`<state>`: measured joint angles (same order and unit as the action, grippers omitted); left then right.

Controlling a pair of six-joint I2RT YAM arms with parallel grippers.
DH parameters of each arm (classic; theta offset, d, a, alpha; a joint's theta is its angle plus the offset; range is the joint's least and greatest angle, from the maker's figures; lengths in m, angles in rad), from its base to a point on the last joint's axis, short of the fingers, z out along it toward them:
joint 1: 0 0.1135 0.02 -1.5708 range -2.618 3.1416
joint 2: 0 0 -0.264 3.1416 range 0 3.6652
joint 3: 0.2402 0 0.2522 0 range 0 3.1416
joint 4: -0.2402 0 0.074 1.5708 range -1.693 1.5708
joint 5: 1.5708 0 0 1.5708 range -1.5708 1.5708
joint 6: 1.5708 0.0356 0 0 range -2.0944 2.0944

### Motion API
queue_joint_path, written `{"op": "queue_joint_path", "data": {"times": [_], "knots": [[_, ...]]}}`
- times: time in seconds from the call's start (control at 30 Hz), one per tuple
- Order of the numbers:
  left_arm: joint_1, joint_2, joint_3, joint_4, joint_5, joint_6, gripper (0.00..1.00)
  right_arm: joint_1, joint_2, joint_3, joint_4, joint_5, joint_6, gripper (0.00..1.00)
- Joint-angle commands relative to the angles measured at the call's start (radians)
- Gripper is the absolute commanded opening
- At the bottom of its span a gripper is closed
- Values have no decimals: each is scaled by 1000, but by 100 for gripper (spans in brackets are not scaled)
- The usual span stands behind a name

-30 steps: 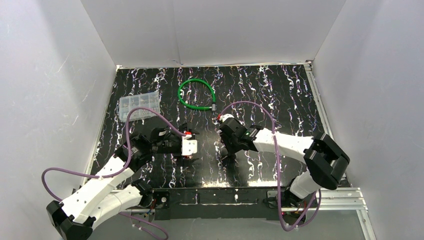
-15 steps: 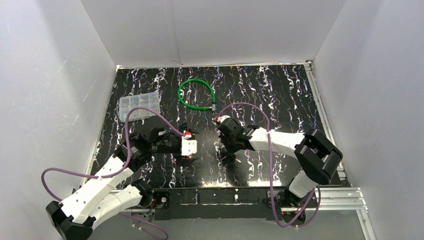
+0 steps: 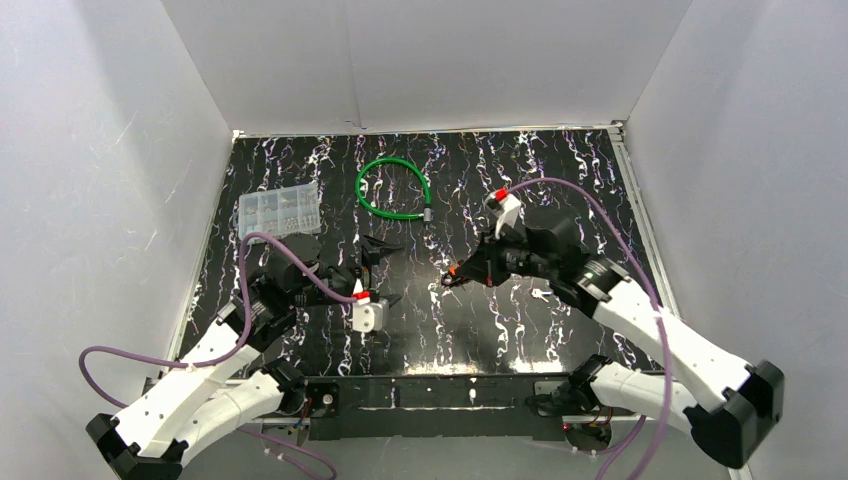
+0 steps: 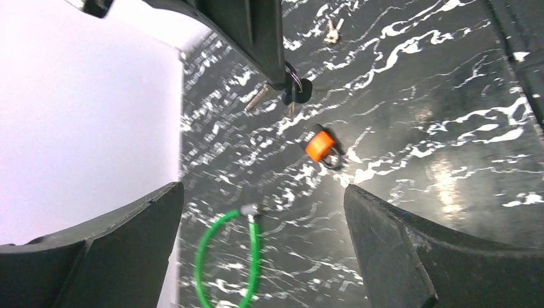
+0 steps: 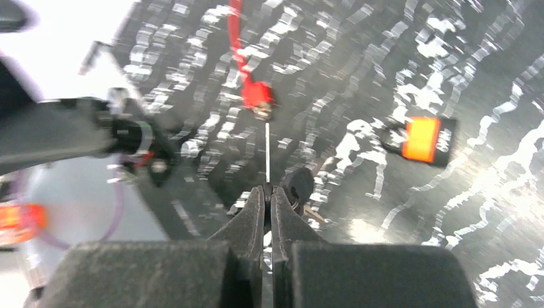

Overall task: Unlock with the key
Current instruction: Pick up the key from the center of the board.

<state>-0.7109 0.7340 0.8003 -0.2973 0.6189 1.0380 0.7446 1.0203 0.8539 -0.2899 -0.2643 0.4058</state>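
Right gripper (image 5: 270, 190) fingers pressed together, pinching black-headed key (image 5: 299, 182) by its ring, orange padlock (image 5: 421, 138) lying near on the table (image 3: 560, 180); left gripper (image 3: 384, 272) spread wide, empty.

We identify both arms by one common finish: the left arm (image 3: 190, 385) and the right arm (image 3: 685, 342) alternate white link shells with black joint housings. We route a purple cable (image 3: 120, 350) outside the left arm and a second purple cable (image 3: 560, 181) outside the right. Each wrist carries a white block with a red tab (image 3: 500, 193). The left gripper (image 4: 263, 187) and right gripper (image 5: 269, 189) have matte black, wedge-shaped fingers (image 4: 398, 256).
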Motion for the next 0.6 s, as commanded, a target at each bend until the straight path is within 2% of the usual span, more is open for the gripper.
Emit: {"op": "queue_joint_path", "data": {"times": [0.0, 0.13, 0.23, 0.57], "knots": [[-26, -28, 44, 79, 73, 244, 93, -14, -77, 84, -6, -276, 75, 1], [-70, -50, 16, 120, 66, 469, 81, -15, -115, 131, 30, -378, 146, 1], [-96, -61, -34, 220, 45, 613, 76, -17, -117, 144, 67, -438, 195, 1], [-159, -51, -84, 282, 48, 779, 73, -16, -93, 145, 192, -503, 300, 1]]}}
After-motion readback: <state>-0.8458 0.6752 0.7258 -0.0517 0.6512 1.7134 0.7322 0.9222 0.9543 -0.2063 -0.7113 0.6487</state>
